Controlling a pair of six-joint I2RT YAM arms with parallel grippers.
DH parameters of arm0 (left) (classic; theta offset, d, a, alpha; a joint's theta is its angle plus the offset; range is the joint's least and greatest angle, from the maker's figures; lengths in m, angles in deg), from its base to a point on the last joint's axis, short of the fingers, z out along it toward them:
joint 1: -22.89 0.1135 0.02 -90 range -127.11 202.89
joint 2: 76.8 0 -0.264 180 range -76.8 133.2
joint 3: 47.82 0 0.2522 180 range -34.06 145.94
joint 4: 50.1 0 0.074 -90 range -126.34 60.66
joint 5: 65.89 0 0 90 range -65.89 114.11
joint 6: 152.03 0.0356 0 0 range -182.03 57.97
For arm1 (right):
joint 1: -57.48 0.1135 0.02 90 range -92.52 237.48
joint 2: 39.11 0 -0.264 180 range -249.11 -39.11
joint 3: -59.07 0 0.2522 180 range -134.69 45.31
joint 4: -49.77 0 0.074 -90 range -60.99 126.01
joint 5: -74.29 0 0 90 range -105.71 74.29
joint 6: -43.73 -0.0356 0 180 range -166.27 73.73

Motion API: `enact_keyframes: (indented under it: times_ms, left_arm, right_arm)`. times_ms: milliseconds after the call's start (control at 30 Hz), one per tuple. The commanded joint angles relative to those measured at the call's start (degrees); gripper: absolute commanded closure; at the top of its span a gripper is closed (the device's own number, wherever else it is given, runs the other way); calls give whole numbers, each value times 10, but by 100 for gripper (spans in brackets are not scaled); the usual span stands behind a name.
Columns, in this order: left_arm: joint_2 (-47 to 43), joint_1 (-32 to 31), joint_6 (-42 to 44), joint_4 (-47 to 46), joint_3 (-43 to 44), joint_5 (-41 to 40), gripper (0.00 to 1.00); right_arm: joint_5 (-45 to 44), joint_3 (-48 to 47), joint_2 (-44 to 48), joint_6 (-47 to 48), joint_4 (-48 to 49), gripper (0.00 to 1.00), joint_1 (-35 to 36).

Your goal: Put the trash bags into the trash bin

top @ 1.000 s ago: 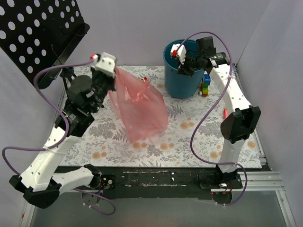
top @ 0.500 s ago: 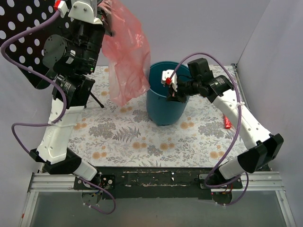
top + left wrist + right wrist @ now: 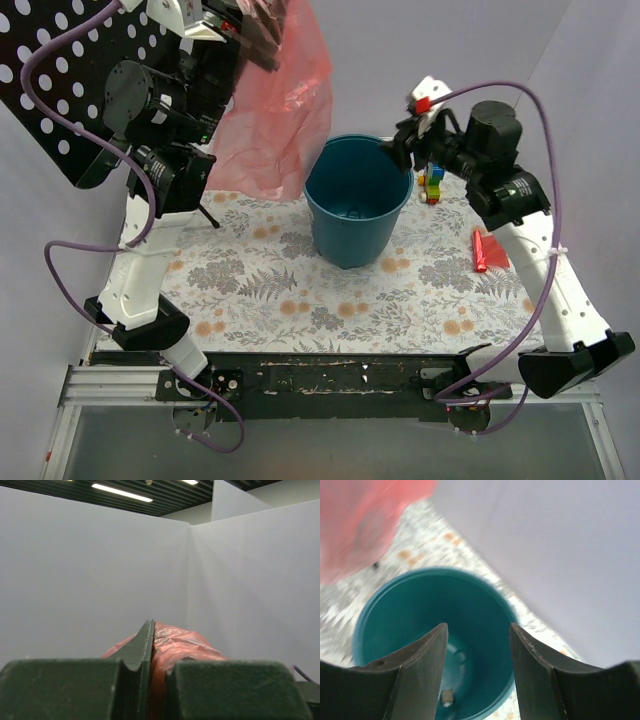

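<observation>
Now | left claw [image 3: 151, 628] grips trash bag [image 3: 285, 110], higher | right claw [image 3: 477, 628] wide, off bin [image 3: 350, 228]

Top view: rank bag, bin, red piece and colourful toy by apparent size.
1. bag, though it hangs high, nearer the camera, and the frame's top cuts it off.
2. bin.
3. red piece and colourful toy: they look alike, and the toy is partly hidden, so unranked.

Plain pale walls [image 3: 450, 40] enclose a floral-patterned table [image 3: 300, 300], with a black perforated board [image 3: 75, 95] at left.
</observation>
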Motion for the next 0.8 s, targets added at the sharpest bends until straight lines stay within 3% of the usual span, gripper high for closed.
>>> enact_keyframes:
  times_ms: [0, 367, 767]
  left_arm:
    - [9, -15, -62, -5, 23, 59, 100]
    - [16, -35, -80, -17, 41, 70, 100]
    - [-52, -36, -49, -1, -170, 23, 100]
  right_arm:
    - [-115, -26, 12, -94, 155, 41, -28]
    - [-89, -76, -17, -111, 168, 43, -33]
    - [-12, 9, -17, -127, 192, 44, -33]
